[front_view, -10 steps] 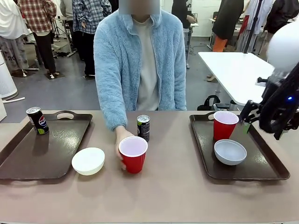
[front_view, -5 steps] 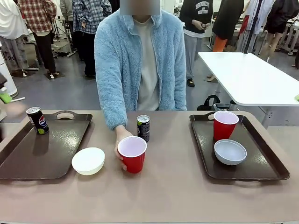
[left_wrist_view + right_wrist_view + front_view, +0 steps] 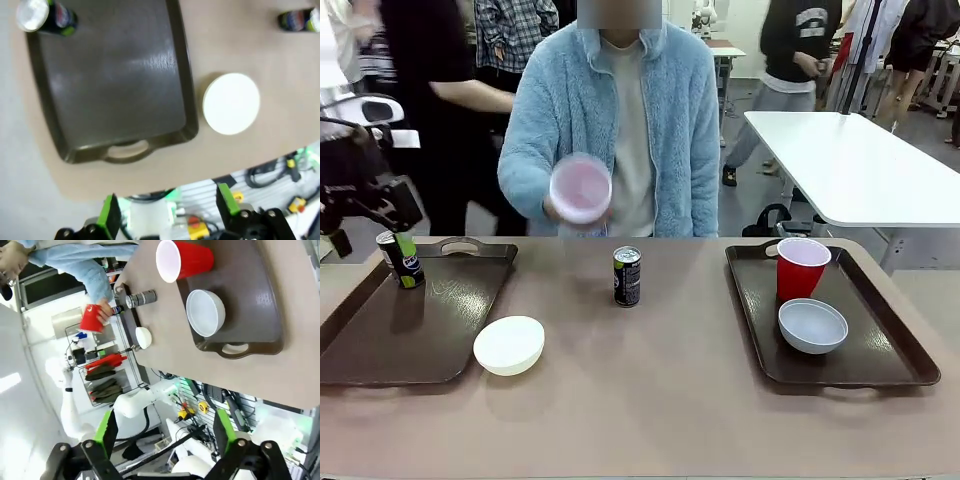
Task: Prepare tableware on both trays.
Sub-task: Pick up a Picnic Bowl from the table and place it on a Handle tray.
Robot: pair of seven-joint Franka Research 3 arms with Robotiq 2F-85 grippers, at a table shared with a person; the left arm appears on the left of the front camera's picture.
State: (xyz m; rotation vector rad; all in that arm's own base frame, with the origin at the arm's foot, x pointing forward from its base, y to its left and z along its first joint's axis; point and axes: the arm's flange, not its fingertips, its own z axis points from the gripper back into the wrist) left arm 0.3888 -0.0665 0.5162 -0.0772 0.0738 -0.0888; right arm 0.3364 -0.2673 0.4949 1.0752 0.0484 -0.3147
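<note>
**Across the counter, both pincers open and empty**

On the right tray (image 3: 865, 368) we see a standing cup (image 3: 801, 268) at the far end, upright and red with a white inside. The grey bowl (image 3: 812, 325) sits just in front of it, on the same tray and close to the cup.

On the left tray (image 3: 380, 345) the tray can (image 3: 400, 260) stands upright in the far left corner, and the rest of that tray is bare and glossy. The cream bowl (image 3: 509, 344) rests on the counter (image 3: 670, 410), just beside the left tray's right rim but not touching it. The middle can (image 3: 627, 275) stands upright on the counter between the two trays, well apart from both.

Across from us the person's hand (image 3: 556, 206) holds the raised cup (image 3: 581, 187) at chest height, tilted so its white mouth faces us; it is blurred.

From its wrist camera, the left pincer (image 3: 167, 210) hangs above the near end of the left tray, by the handle slot. Its green pads (image 3: 109, 217) are spread wide with nothing between them. The right pincer (image 3: 164, 432) hangs high beside the right tray, fingers likewise spread and empty.
</note>
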